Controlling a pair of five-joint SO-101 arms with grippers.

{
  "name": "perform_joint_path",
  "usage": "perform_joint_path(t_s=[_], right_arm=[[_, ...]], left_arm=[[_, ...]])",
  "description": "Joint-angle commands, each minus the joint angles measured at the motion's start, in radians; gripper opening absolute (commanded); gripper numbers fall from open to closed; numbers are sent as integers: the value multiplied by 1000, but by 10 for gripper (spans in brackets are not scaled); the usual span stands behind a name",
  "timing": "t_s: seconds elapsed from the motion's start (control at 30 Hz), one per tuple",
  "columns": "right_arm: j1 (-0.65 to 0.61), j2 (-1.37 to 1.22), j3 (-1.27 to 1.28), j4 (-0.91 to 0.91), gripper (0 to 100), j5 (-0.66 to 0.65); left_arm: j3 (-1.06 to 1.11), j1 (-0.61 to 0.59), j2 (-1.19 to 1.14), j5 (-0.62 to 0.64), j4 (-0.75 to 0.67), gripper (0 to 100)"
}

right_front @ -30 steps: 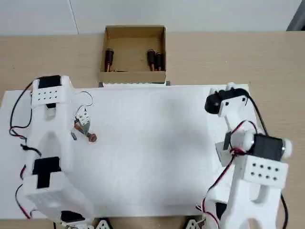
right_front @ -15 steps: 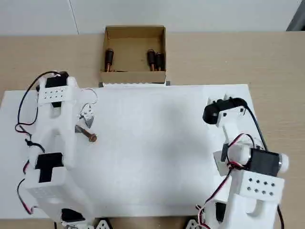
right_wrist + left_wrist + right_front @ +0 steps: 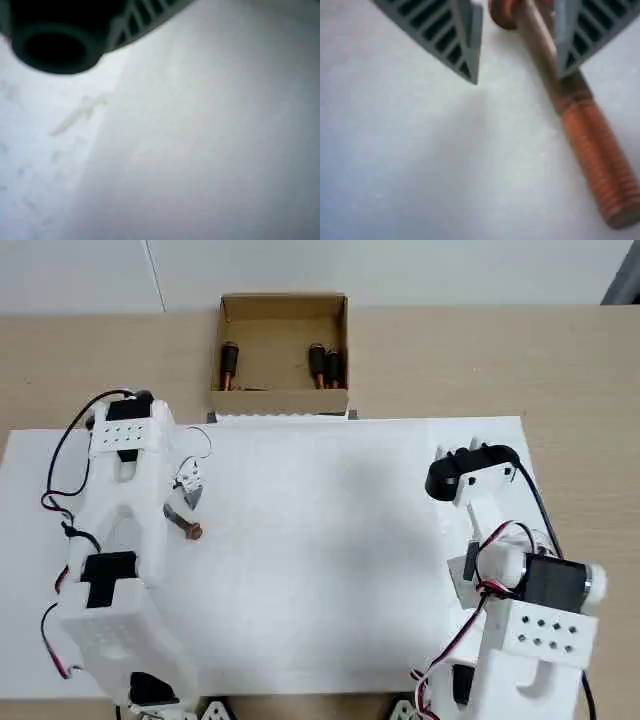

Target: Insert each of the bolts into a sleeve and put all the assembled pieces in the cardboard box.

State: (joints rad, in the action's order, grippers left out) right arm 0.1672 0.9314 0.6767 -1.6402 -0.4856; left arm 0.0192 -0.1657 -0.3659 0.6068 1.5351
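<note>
Already boxed: three sleeved pieces [image 3: 229, 362] lay in brown cardboard box [image 3: 283, 300].
Remaining: bare copper threaded bolt [image 3: 590, 140].
Left claw [image 3: 518, 77]: gaped astride it, unclamped.

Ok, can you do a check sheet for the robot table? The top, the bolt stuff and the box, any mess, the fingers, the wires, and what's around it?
Surface: white sheet on a wooden table.
Job's things: one bolt lying on the sheet; cardboard box at the sheet's far edge, three finished pieces inside.
Clutter: nothing seen.
Grippers: left gripper low over the bolt, fingers open, the bolt's head end between them; right gripper over the sheet on its own side, a dark round thing by it, cannot tell what.
Cables: red and black wires on both arms.
Surroundings: pale wall behind the table.
</note>
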Motion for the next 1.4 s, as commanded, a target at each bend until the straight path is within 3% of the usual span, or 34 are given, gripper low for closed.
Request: perform_joint_path(t_s=[0.0, 0.77, 0.9, 1.0, 1.27, 1.37], right_arm=[[8, 16, -6, 7, 4, 8], [8, 18, -6, 7, 4, 11], [10, 18, -6, 7, 4, 11], [10, 18, -6, 7, 4, 11], [8, 18, -6, 8, 4, 11], [8, 18, -6, 13, 4, 11]], left_arm=[[1, 0, -52, 8, 17, 101], [-44, 2, -69, 3, 127, 100], [-44, 2, -69, 3, 126, 4], [-45, 2, -69, 3, 126, 4], [-231, 2, -68, 11, 210, 6], [-328, 0, -68, 120, 216, 6]])
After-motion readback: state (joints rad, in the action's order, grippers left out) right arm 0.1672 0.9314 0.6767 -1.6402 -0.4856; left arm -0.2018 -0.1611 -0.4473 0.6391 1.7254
